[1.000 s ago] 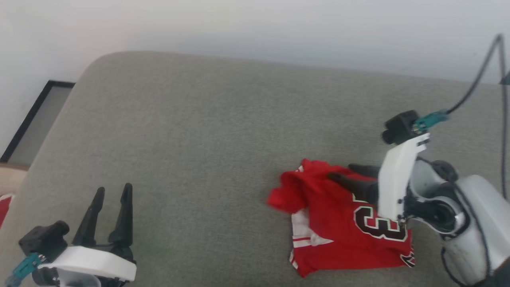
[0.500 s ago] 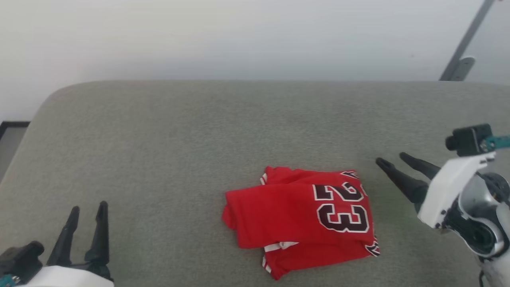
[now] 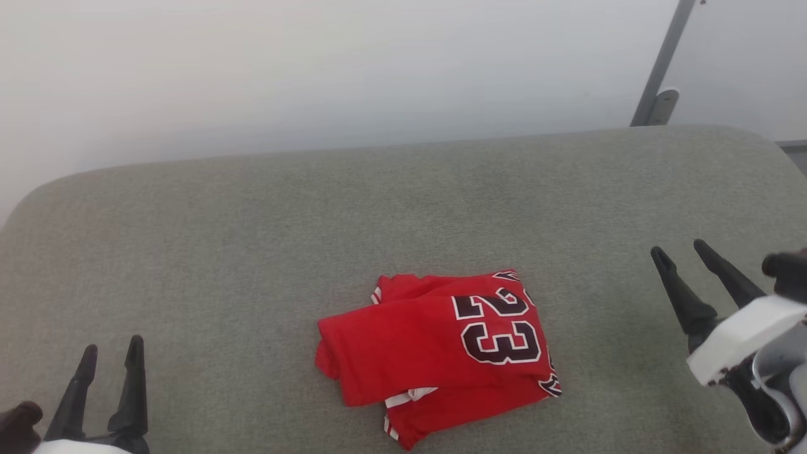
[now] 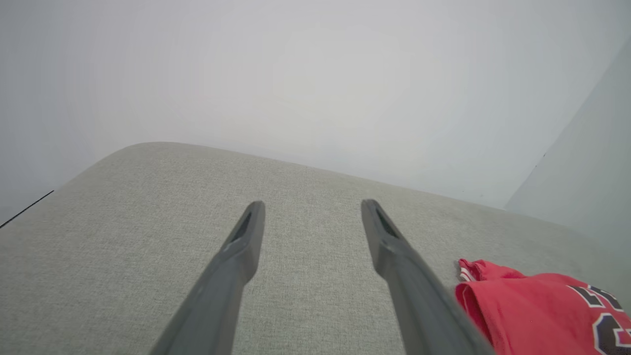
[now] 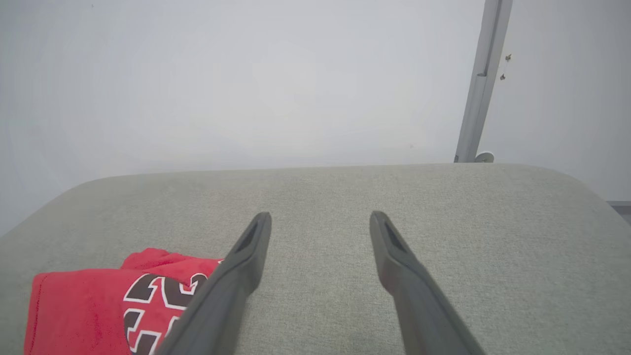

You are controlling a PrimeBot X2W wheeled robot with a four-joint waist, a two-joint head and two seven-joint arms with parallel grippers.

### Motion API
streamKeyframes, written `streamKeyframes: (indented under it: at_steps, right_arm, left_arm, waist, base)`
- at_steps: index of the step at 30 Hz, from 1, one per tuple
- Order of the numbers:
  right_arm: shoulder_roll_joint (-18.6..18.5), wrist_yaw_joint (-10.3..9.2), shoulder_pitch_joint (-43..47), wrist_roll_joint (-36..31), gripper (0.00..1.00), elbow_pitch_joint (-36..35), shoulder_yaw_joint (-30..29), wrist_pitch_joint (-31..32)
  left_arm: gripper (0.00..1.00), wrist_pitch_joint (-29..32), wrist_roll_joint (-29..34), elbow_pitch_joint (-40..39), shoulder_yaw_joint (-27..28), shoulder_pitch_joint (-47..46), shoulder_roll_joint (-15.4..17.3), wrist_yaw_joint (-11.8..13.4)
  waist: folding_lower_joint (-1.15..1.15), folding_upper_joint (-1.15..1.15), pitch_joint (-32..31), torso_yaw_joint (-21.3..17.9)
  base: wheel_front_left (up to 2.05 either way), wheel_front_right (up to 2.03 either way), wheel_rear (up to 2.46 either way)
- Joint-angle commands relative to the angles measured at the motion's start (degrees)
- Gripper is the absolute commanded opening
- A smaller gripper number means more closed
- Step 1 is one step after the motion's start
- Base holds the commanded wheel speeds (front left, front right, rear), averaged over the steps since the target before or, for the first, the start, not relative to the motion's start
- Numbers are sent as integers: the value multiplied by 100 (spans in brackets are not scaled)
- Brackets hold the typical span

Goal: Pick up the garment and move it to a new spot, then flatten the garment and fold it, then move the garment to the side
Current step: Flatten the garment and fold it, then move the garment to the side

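The folded red jersey T-shirt (image 3: 435, 356) is lying midway along the grey fabric cushion (image 3: 252, 252) — the dark-fingered left gripper (image 3: 113, 343) and right gripper (image 3: 679, 247) are hovering either side, spread and empty, the folding seemingly done.

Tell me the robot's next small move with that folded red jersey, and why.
Probably reach the right hand to the garment and grip its near edge: it lies folded midway along the cushion, the hand open and clear of it.
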Motion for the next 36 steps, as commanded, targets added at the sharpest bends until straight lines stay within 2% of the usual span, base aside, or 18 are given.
streamKeyframes:
  at_steps: [1,8,12,36]
  right_arm:
    - [-7,-1,109,-126,100,112,32,-250]
    - [20,-1,212,-326,100,529,-27,-1024]
    - [146,-1,275,-391,100,587,-177,-1252]
    - [409,-1,636,-499,100,662,-333,-1412]
  left_arm:
    - [100,-26,17,-8,44,105,6,-15]
    - [100,-26,18,15,227,180,-8,-15]
    - [100,-26,32,15,367,241,-42,-15]
    - [100,-26,144,-16,619,417,-58,-15]
  waist:
    - [0,0,-28,-67]
    - [0,0,-115,-166]
    - [0,0,-158,-198]
    - [0,0,-206,-11]
  base:
    - [0,0,0]
    - [0,0,0]
    - [0,0,0]
    - [0,0,0]
